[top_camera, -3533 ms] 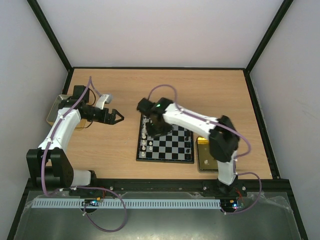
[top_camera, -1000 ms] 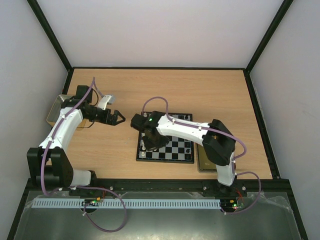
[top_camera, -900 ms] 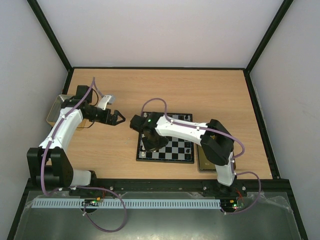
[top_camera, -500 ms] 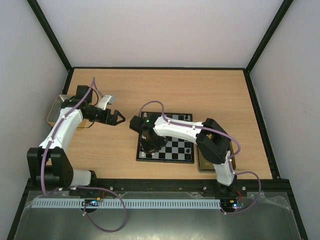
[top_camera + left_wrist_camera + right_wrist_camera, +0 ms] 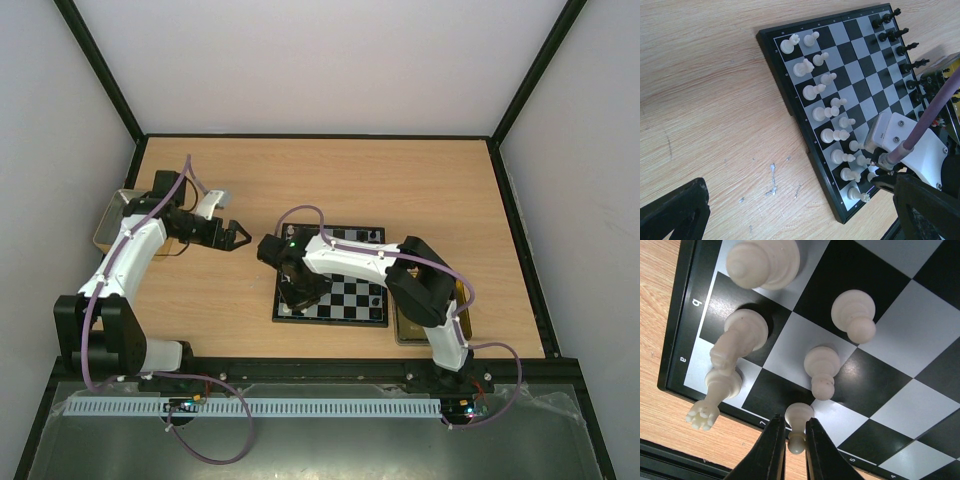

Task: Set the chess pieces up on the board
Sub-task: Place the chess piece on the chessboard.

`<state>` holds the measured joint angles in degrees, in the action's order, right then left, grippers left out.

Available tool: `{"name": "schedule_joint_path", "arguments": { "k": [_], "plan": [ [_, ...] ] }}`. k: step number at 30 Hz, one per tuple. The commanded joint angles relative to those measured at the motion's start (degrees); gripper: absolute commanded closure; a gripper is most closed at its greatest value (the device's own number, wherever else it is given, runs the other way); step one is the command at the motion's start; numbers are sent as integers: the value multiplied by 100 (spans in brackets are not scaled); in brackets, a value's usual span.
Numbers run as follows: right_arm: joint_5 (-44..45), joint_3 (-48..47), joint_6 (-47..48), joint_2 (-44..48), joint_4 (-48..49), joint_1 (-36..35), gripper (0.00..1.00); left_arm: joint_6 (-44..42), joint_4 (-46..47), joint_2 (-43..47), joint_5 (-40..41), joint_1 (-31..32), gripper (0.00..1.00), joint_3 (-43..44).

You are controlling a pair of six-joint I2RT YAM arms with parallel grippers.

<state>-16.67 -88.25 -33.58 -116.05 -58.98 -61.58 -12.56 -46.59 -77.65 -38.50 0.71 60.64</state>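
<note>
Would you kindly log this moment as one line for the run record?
right gripper: jaws flanking white pawn, board corner, grip unclear | left gripper: open, hovering off board

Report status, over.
Left gripper open, empty, off the board. Right gripper astride a white pawn at board corner, grip unclear. Neighbouring white pieces crowd close.

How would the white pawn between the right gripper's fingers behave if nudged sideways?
The white pawn stands tall on a small base, so a nudge would probably tip it. Its smooth, rounded head may slip from the right gripper. Being tiny, it is likely very light.
</note>
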Motion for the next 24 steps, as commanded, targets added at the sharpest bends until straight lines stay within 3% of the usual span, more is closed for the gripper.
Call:
{"name": "schedule_joint_path", "arguments": {
  "k": [1,24],
  "plan": [
    [-12,-161,104,-83,49,-40,90,34,12,71,18,17,0,-104],
    [-85,-420,190,-256,74,-47,90,25,18,65,53,16,0,-108]
  ]
}}
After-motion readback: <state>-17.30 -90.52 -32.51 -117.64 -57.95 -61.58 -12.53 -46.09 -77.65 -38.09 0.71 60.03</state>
